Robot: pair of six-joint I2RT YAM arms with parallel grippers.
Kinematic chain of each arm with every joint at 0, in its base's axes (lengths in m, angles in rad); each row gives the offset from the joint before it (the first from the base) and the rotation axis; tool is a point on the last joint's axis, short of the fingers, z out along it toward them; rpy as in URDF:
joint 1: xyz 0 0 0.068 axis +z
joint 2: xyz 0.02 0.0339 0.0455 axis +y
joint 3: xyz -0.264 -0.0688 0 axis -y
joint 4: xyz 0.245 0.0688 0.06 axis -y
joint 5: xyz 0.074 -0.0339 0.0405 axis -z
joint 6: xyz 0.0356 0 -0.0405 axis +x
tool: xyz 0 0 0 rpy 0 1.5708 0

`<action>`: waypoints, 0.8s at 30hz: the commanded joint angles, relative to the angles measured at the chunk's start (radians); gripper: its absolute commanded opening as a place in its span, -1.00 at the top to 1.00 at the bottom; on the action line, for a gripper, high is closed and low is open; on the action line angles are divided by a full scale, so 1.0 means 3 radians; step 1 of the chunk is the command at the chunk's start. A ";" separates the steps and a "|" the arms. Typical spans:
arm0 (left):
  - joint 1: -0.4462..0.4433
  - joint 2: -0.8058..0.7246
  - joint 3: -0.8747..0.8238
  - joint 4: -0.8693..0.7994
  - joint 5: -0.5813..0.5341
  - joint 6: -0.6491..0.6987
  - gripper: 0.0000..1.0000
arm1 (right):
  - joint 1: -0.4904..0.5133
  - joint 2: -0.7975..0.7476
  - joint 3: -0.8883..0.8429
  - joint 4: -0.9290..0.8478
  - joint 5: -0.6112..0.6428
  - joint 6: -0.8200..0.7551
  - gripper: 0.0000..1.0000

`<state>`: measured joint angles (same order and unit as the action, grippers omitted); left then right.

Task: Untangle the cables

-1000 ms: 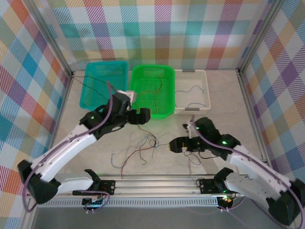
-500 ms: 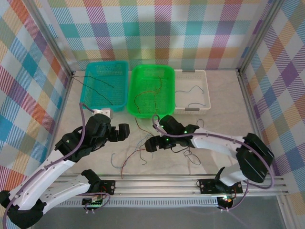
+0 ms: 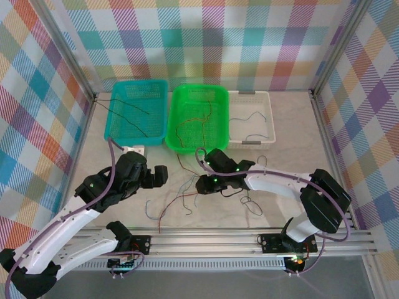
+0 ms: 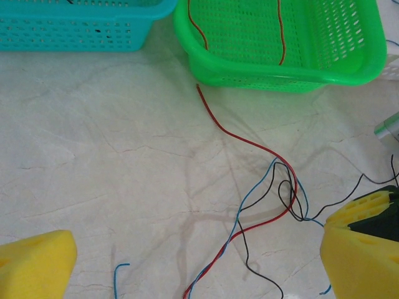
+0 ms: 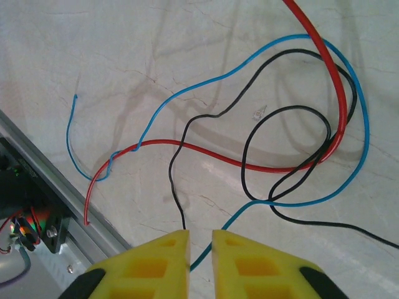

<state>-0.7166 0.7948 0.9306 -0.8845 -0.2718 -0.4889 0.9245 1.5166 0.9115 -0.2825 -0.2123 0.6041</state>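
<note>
Several cables sorted into baskets; red-blue-black tangle left on table. Left gripper wide apart, empty. Right gripper nearly together around blue wire, clamp unclear.

Thin flexible cables run red, blue and black over the cream marble-look tabletop with its faint grey veins. My foam finger pads are bright yellow, on the left and on the right. At eleven o'clock from me stands a turquoise plastic mesh basket, at twelve a bright green mesh basket, at one a white mesh basket. The fabric walls are pastel plaid.
</note>
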 commanded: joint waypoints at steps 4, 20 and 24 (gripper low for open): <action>0.0032 0.0002 -0.0121 0.0094 0.0126 -0.0134 -1.00 | 0.0017 -0.0056 0.0190 -0.0200 0.0030 -0.0096 0.53; 0.0032 0.0015 -0.0390 0.0233 0.0267 -0.0262 -1.00 | 0.0037 0.0285 0.0065 -0.0073 -0.0193 0.0107 -0.15; 0.0033 -0.0001 -0.0428 0.0252 0.0266 -0.0267 -1.00 | 0.0037 0.0363 0.0123 -0.0091 -0.0190 0.0106 0.15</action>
<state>-0.7147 0.7971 0.8169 -0.8322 -0.1993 -0.5583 0.9302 1.6119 0.9352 -0.3080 -0.2516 0.6319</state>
